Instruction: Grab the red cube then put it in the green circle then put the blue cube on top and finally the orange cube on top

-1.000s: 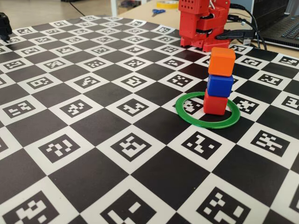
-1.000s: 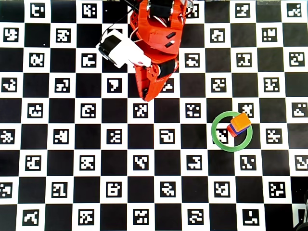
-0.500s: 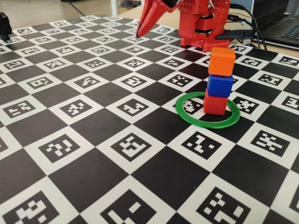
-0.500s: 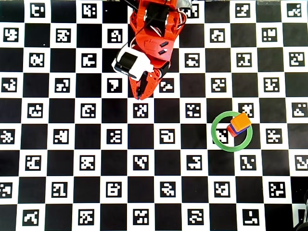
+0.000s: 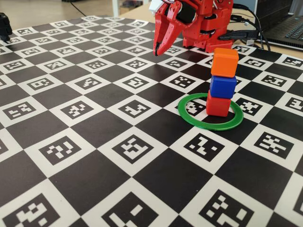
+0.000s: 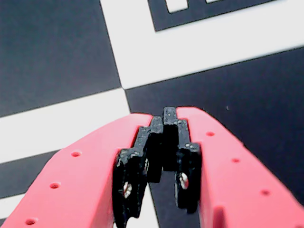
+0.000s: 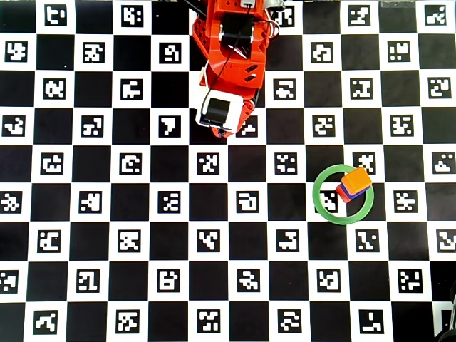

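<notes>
Red cube (image 5: 218, 105) stacked; gripper (image 6: 164, 116) fingers together, empty.

A flat board (image 5: 94, 123) printed as a black-and-white checkerboard fills the surface, each white square holding a small black coded marker. Lying directly on it, toward the right of the fixed view, is the green circle (image 5: 189, 116), a thin flat ring. Inside the ring, near its right side, the red cube (image 5: 218, 106) sits on the board. At the far edge, the base of the red robot arm (image 5: 203, 28) stands on the surface.
</notes>
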Motion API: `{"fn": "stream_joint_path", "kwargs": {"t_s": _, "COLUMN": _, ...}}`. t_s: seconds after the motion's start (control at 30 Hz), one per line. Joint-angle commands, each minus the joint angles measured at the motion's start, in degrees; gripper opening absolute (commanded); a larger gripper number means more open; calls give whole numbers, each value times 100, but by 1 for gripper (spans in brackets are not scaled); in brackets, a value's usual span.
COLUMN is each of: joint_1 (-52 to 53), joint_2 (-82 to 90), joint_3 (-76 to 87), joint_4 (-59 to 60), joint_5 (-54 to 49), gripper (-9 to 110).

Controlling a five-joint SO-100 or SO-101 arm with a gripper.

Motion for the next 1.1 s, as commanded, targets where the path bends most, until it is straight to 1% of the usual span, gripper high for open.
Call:
{"fn": "stream_joint_path", "kwargs": {"t_s": 0.0, "joint_1": -105, "joint_2": 299, "joint_3": 237, "joint_4": 211, "joint_5": -35, "gripper": -6}}
{"fn": "stream_joint_path", "kwargs": {"t_s": 0.23, "joint_1": -185, "joint_2": 299, "joint_3": 325, "joint_4": 668, "joint_5": 0, "gripper": -6}}
{"fn": "stream_joint_path", "kwargs": {"t_s": 0.3, "joint_1": -246, "joint_2": 299, "joint_3": 334, "joint_4": 984, "joint_5": -325, "gripper": -6}}
{"fn": "stream_joint_path", "kwargs": {"t_s": 1.07, "joint_1": -158, "joint_2": 299, "joint_3": 334, "joint_4": 1002, "joint_5": -396, "gripper": -6}}
